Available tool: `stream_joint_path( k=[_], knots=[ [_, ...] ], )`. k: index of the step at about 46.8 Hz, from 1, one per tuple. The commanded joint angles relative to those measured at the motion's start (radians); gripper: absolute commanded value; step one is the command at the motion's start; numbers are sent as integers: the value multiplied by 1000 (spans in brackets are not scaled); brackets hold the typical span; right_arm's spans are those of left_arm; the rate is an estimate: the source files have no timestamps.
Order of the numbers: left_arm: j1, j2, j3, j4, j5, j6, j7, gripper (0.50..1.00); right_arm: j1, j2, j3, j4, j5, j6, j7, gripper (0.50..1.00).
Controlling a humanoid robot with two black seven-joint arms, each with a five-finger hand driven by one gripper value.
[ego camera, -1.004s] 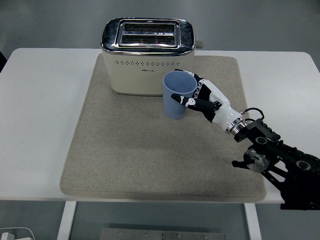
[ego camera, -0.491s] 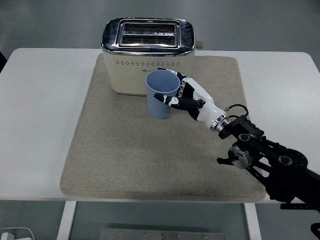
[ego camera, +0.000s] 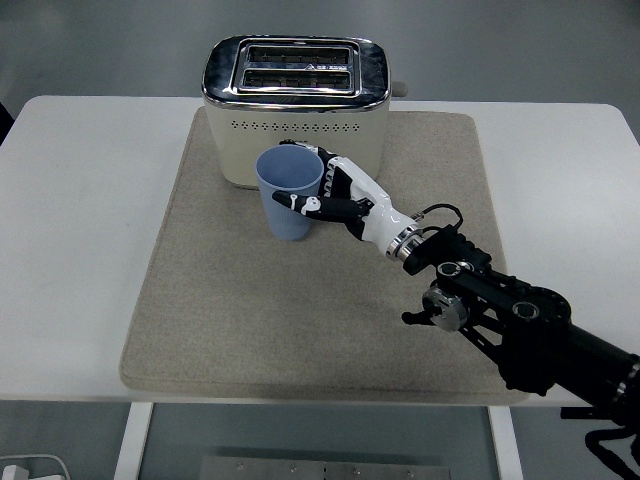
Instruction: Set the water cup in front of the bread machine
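The right hand (ego camera: 335, 195) holds the blue water cup (ego camera: 289, 193), with its fingers (ego camera: 322, 206) wrapped around the cup's right side. The cup is upright, open at the top, over the beige mat (ego camera: 250, 300). It is just in front of the cream bread machine (ego camera: 296, 110), at about 6 o'clock from it. I cannot tell if the cup touches the mat. The mat lies on the white bench (ego camera: 80, 230). The black right arm (ego camera: 520, 330) comes in from 4 o'clock.

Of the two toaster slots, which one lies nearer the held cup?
The front slot, on the toaster's near side; the rear slot sits behind it. The blue cup, gripped by the right robot hand, stands before the toaster's front face.
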Motion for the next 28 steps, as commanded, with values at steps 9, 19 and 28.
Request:
stream_joint_path(
  k=[9, 19, 28],
  knots=[
    [0, 0, 0, 0, -1, 0, 0, 1000, 6, 1, -2, -46, -2, 0, 1, 789],
    [0, 0, 1, 0, -1, 0, 0, 1000, 8, 1, -16, -56, -6, -17, 11, 791],
    [-1, 0, 1, 0, -1, 0, 0, 1000, 2, 1, -17, -57, -8, -24, 11, 797]
  ],
)
